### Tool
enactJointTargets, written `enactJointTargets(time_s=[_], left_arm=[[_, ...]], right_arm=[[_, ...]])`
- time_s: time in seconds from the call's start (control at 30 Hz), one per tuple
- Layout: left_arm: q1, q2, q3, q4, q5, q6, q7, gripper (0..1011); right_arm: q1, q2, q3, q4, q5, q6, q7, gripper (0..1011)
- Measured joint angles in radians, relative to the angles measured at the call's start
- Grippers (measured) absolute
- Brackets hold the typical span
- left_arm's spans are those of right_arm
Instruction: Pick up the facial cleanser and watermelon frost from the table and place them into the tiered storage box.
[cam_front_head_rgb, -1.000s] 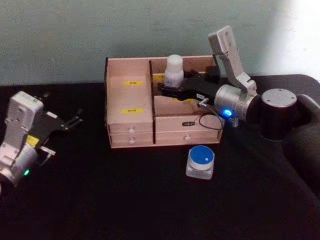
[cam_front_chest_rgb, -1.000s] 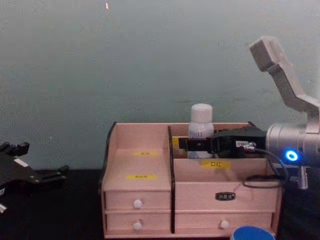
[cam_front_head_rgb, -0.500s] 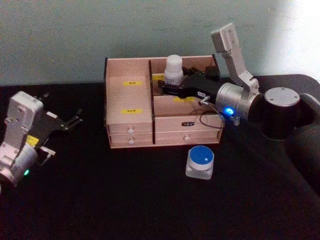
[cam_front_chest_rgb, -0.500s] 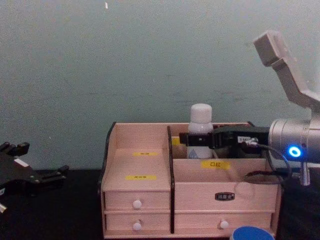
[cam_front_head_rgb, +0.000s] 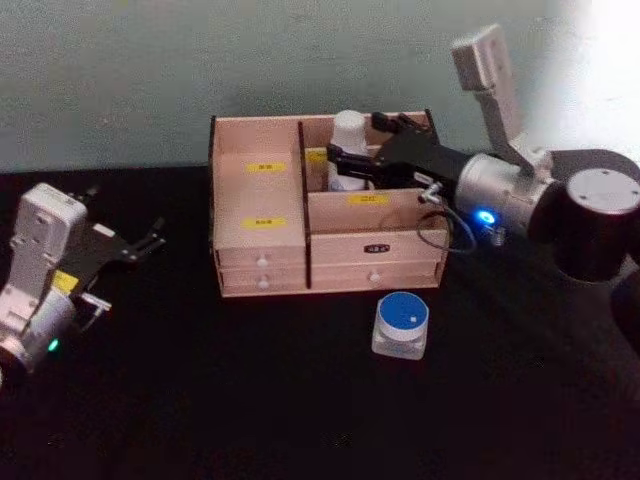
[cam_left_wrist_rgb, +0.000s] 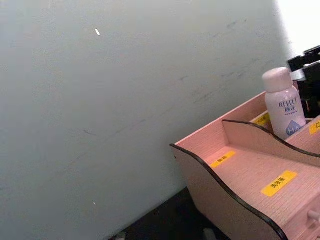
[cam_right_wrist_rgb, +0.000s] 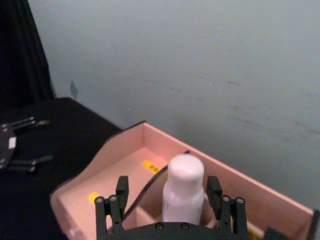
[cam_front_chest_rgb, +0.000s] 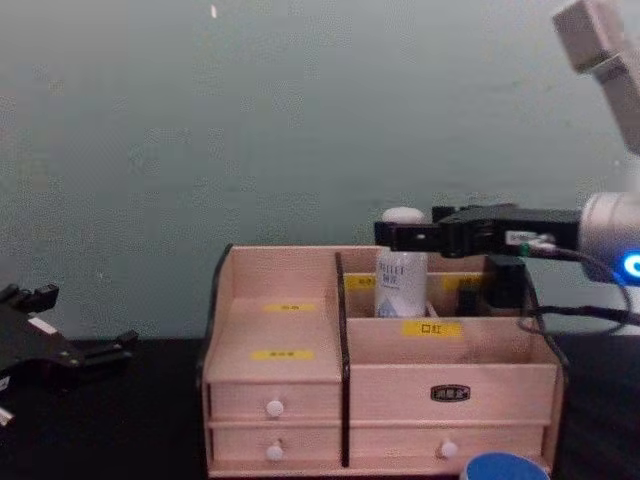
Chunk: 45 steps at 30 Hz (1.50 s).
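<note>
White facial cleanser (cam_front_head_rgb: 347, 135) stands in the tiered storage box (cam_front_head_rgb: 262, 250), right gripper (cam_right_wrist_rgb: 168, 184) fingers released around it; watermelon frost (cam_front_head_rgb: 402, 322) awaits on the counter (cam_front_head_rgb: 250, 400); left gripper (cam_front_head_rgb: 155, 233) parked, fingers spread.

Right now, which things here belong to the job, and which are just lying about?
Job:
- facial cleanser, standing in a back compartment of the tiered storage box
- watermelon frost, on the table before the box
- right hand, open around the cleanser

Not in use:
- left hand, parked at the left
- wall behind
</note>
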<state>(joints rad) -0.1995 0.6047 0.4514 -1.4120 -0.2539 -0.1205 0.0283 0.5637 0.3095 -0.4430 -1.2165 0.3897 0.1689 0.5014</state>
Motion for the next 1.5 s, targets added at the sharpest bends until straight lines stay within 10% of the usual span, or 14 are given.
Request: enactJointTargets(time_s=[0.67,1.5], left_arm=[[0.000,0.000,0.000,0.000,0.000,0.000,0.000,1001],[0.000,0.000,0.000,0.000,0.000,0.000,0.000,1001]], right_arm=[[-0.296,0.267,-0.001,-0.339,0.015,0.048,0.013,1000],[-0.350,0.324,-0.023,-0.359,0.030,0.094,0.044,1000]])
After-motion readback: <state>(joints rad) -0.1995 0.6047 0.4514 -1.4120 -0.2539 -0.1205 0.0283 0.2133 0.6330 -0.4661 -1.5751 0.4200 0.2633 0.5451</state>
